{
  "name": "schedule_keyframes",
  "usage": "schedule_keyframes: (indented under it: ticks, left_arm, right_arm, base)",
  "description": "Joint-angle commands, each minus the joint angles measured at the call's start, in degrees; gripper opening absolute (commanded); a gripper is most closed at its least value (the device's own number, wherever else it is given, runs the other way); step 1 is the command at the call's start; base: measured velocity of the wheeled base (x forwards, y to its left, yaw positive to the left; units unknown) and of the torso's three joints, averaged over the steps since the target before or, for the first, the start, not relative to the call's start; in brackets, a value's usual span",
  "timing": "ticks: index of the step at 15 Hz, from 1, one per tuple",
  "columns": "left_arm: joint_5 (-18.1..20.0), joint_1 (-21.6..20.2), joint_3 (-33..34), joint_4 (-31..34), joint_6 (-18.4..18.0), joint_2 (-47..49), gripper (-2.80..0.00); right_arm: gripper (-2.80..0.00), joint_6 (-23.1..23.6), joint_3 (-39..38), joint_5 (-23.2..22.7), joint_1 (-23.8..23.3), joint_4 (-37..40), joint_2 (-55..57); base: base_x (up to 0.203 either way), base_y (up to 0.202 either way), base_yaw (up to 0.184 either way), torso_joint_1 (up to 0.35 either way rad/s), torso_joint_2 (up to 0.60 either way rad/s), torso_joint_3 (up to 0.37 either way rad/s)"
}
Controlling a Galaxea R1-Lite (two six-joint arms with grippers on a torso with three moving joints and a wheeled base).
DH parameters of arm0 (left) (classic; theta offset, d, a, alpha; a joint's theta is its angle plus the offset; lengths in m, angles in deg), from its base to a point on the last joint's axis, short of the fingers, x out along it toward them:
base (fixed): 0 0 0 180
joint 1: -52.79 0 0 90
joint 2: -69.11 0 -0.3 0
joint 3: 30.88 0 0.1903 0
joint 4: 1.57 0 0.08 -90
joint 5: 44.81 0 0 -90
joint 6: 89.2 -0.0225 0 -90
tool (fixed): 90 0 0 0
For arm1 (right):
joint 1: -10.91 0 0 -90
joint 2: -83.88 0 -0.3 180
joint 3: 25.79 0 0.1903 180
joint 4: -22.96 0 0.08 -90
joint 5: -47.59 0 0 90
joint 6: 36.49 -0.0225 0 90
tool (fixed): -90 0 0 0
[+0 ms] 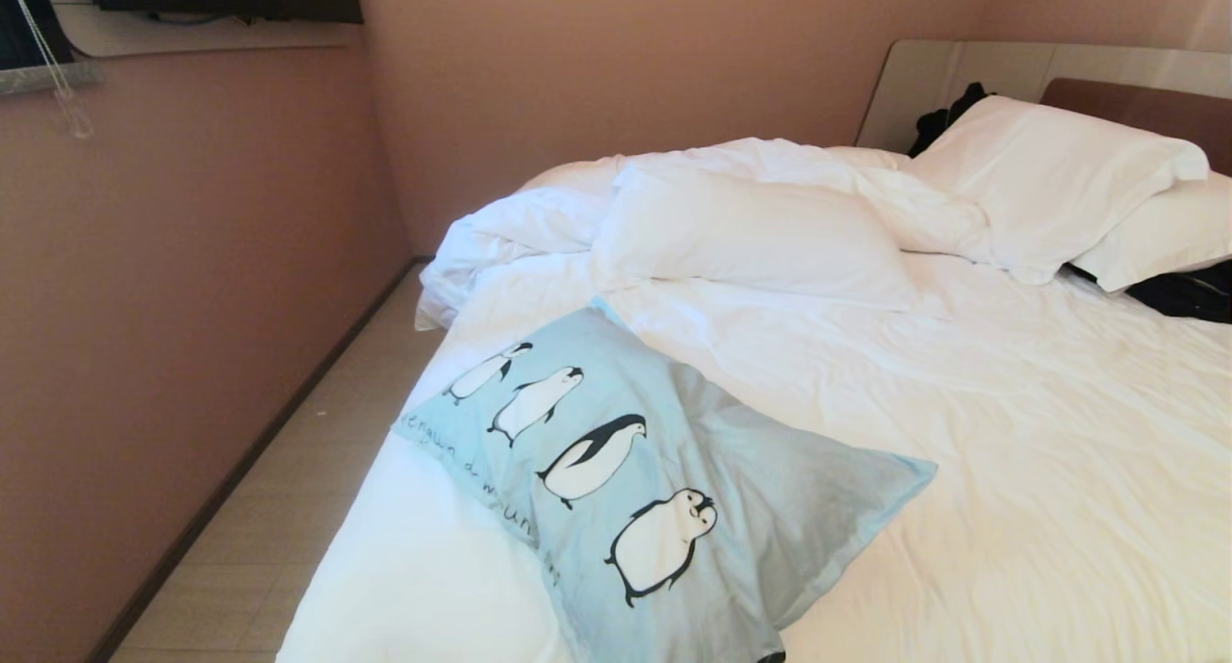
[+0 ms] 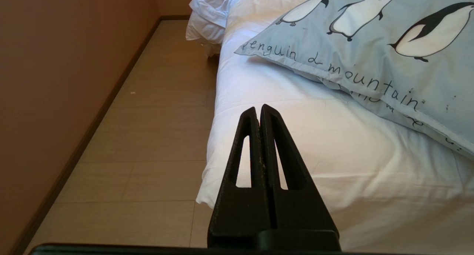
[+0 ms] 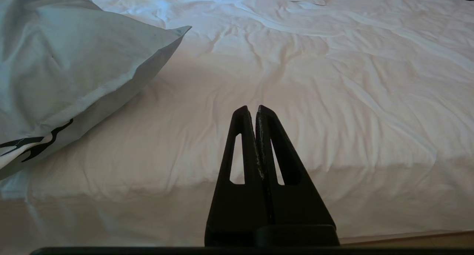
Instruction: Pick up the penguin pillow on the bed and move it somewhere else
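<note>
Both arms are low at the foot of the bed [image 1: 1011,432], neither one showing from the head camera, so the wrist cameras carry the story. The left gripper [image 2: 258,108] has its two black fingers pressed flat together, holding nothing, its tips poised over the bed's near corner where the white sheet drops to the tan floor [image 2: 148,136]. Ahead of those tips and off to the robot's right lies the penguin pillow [image 2: 370,44], light blue, its row of black-and-white penguins and its dark script line facing up, clear of the gripper and not touching it. The right gripper [image 3: 255,108] is likewise pinched tight on nothing, pointing across wrinkled white sheet; one corner of the pillow sits ahead and to the robot's left of it, apart from the fingers. So the pillow rests between the two grippers, beyond both of them, flat on the near left part of the bed with one edge close to the mattress side by the pink wall [image 1: 192,307]. Farther off past the pillow the white duvet [image 1: 751,230] is bunched up, and plain white pillows [image 1: 1049,177] lean at the headboard [image 1: 1145,110].
</note>
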State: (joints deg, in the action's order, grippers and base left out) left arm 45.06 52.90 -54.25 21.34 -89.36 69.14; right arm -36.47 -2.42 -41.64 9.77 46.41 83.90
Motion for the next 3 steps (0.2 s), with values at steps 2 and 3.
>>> schedule_keyframes:
  ticks: [2, 3]
  left_arm:
    - [-0.04, -0.02, 0.0, 0.02, -0.02, -0.02, -2.8]
    - [-0.04, -0.02, 0.0, -0.06, -0.02, -0.02, -2.8]
  right_arm:
    - [-2.8, 0.0, 0.0, 0.02, 0.0, 0.01, -0.11]
    - [-2.8, 0.06, 0.0, 0.02, 0.0, 0.01, -0.11]
  base:
    - [0.0, 0.0, 0.0, 0.0, 0.0, 0.0]
    - [0.0, 0.0, 0.0, 0.0, 0.0, 0.0]
